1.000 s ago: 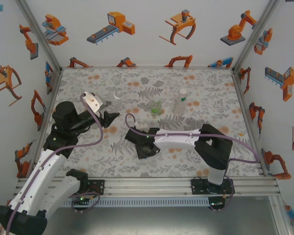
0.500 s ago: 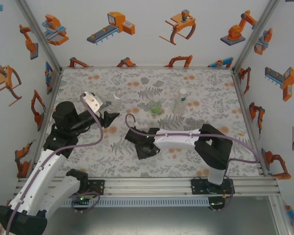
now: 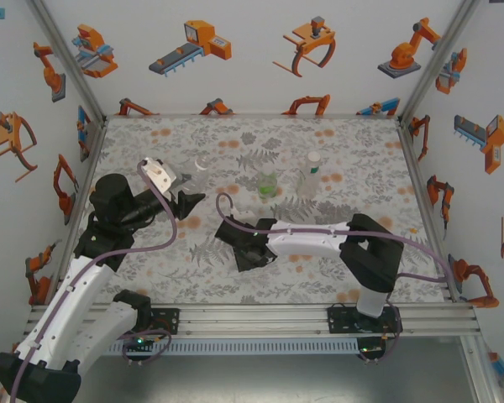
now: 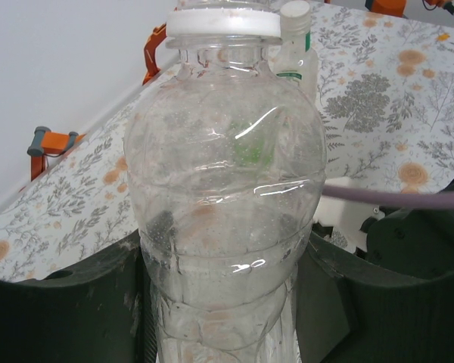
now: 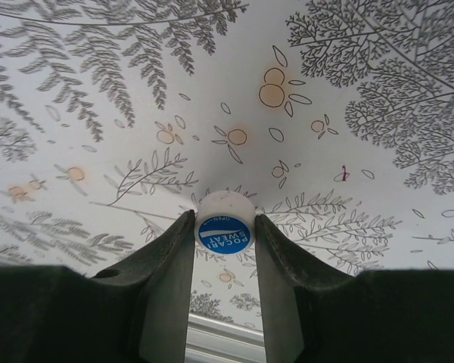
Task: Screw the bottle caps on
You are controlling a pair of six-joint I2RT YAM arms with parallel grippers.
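Two robot arms at a floral table point(image 3: 336, 138); the bottle-capping job looked part done. L gripper point(image 4: 223, 299) was clamped round the lower body of a clear bottle point(image 4: 223, 166), held upright w/ fingers pressed on both sides. A white ring sat at its neck, but the mouth was cut off by the frame edge, so can't tell if a cap was on.

R gripper point(image 5: 225, 261) was low over the table, front centre. Its jaws were closed on a white cap point(image 5: 225, 221) w/ a blue label, pinched side to side, at or just above the surface.

Further back stood a green bottle point(image 3: 267, 186) and, just right of it, a tall bottle point(image 3: 309, 180) w/ a white top point(image 3: 314, 157), prob. already capped. The green bottle's top was too small to read.

Judgement: one bottle likely done. The gripped cap looked meant for the clear bottle, so carry, seat & twist were left, plus maybe the green one.
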